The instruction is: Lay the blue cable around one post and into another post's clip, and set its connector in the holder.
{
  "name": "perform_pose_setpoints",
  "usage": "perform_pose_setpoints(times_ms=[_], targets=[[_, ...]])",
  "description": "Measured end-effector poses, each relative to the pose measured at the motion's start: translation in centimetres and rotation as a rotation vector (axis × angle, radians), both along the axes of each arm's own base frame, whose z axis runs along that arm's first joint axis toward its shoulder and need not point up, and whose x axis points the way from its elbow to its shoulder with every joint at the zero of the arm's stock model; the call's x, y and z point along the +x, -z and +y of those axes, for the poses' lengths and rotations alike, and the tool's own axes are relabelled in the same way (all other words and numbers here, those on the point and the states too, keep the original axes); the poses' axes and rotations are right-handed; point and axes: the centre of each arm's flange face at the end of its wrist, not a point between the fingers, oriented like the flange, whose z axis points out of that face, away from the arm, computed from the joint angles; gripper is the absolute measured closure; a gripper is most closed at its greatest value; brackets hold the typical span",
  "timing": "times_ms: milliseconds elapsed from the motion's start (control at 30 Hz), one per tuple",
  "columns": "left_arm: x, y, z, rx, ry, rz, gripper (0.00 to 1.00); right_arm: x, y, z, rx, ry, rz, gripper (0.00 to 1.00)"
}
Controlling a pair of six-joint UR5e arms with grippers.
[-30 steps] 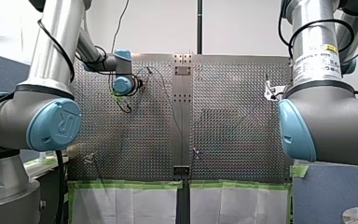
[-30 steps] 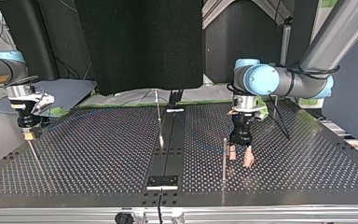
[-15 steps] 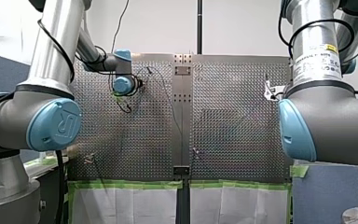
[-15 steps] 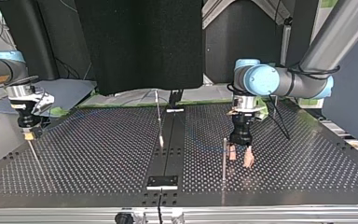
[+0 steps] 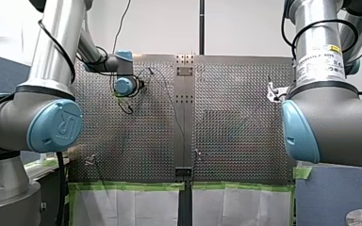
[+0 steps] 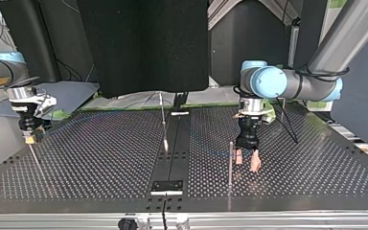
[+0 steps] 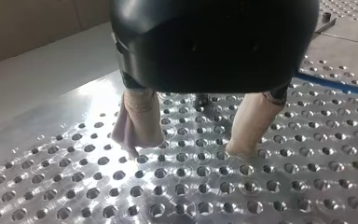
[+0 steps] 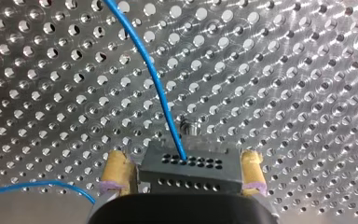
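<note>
Left gripper, black with beige padded fingers, stands wide with nothing between them, tips down at the perforated metal table. We place everything off the thin upright metal post. Left gripper is just beside that post. Right gripper, with yellow pads, is clamped on the grey block connector, well apart from the post, towards the top view's left. Thin blue cable leaves the connector and runs out over the table. One stretch of it lies flat just beyond the left gripper, near the post.
</note>
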Motion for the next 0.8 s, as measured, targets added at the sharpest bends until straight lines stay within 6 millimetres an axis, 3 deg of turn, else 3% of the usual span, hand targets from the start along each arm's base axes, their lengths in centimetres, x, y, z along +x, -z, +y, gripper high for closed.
perform_pose_setpoints(times_ms=[800], targets=[[0.03, -0.04, 0.01, -0.001, 0.001, -0.003, 0.00, -0.27, -0.44, -0.46, -0.019, 0.006, -0.055, 0.00]])
